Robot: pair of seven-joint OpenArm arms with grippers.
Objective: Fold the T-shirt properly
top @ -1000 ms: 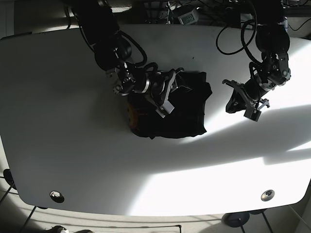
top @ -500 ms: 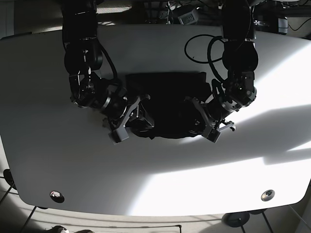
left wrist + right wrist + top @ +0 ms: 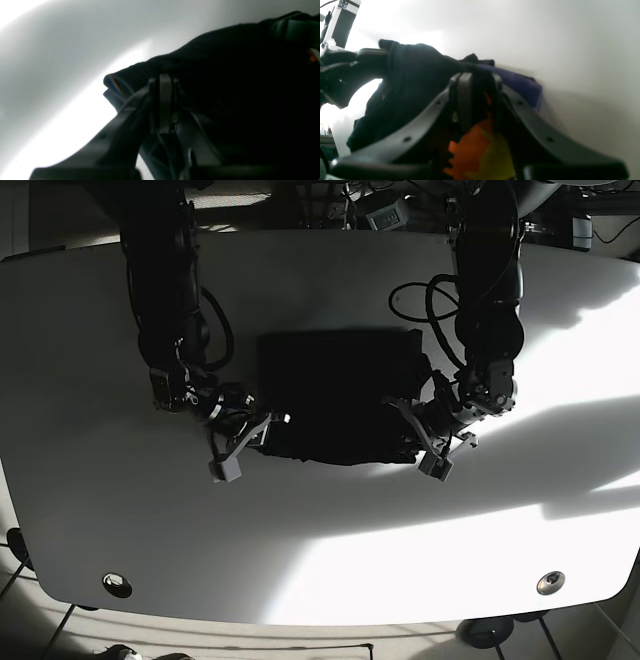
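The black T-shirt [image 3: 340, 395] lies as a folded, roughly rectangular bundle at the middle of the white table [image 3: 320, 530]. My right gripper [image 3: 252, 442] is at its near left corner. In the right wrist view the right gripper [image 3: 476, 75] is shut on a fold of the T-shirt [image 3: 420, 70], with the orange and yellow print [image 3: 480, 150] showing between the fingers. My left gripper [image 3: 422, 445] is at the near right corner. In the left wrist view the left gripper [image 3: 162, 75] is shut on the edge of the T-shirt [image 3: 225, 75].
Cables [image 3: 430, 290] hang over the far side of the table beside the left arm. Two round holes [image 3: 117, 584] sit near the table's front corners. Bright sunlight falls across the front right of the table.
The left arm came in from the right to the shirt's near right corner. The right gripper left the top of the shirt for its near left corner. The shirt now lies flatter and squarer.
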